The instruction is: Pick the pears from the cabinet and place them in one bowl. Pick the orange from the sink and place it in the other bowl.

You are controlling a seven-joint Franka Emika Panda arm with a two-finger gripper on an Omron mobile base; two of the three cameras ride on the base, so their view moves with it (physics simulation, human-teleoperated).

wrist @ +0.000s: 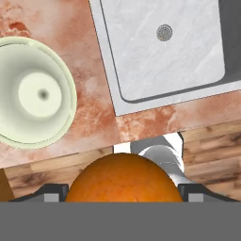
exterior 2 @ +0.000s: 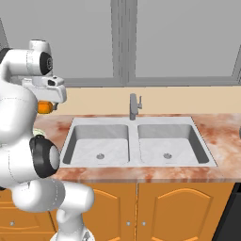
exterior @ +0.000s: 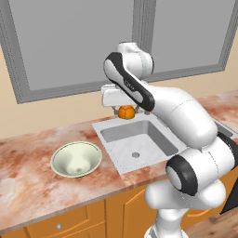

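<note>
Though the orange (exterior: 125,111) hangs above the far rim of the sink (exterior: 135,139) in the left base view, the cream bowl (exterior: 76,159) waits on the counter left of that sink. In the right base view the gripper (exterior 2: 46,106) pinches the fruit above the counter just left of the sink's left basin. From the hand view the orange sits between the fingers (wrist: 52,192), well above the sink, the bowl beside it. It looks light, firm and smooth-skinned, so likely to roll; gripping across its widest middle seems safest.
</note>
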